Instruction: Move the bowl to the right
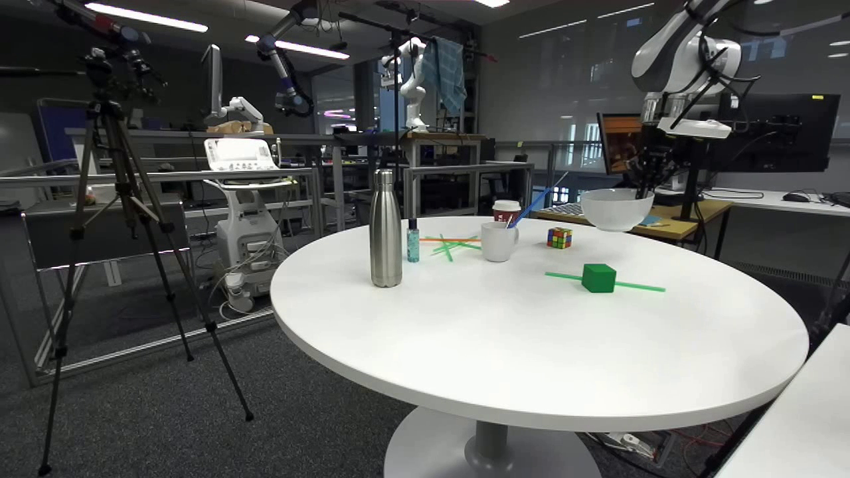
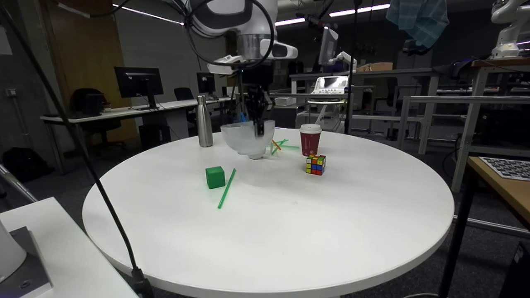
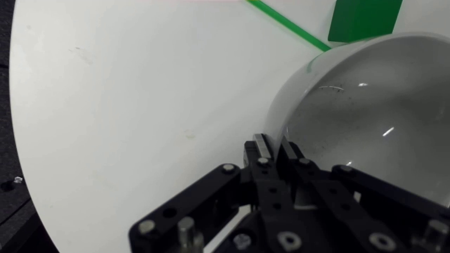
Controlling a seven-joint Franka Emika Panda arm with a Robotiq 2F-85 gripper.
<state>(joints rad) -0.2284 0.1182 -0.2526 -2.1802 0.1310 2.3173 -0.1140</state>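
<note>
The white bowl (image 1: 614, 209) is held in the air above the round white table (image 1: 491, 345), roughly upright, in both exterior views. It also shows in an exterior view (image 2: 242, 138), a little tilted. My gripper (image 1: 641, 191) points down, with its fingers at the bowl's rim. In the wrist view the gripper (image 3: 276, 146) is shut on the bowl's wall (image 3: 372, 105), one finger inside and one outside. The right part of the bowl is cut off by that view's edge.
A green cube (image 1: 599, 278) lies by a green straw (image 2: 227, 188). A Rubik's cube (image 2: 316, 165), a red cup (image 2: 310, 140), a mug (image 1: 498, 241) with blue sticks, a small spray bottle (image 1: 413, 241), a steel bottle (image 1: 386, 229) and loose straws stand or lie farther off.
</note>
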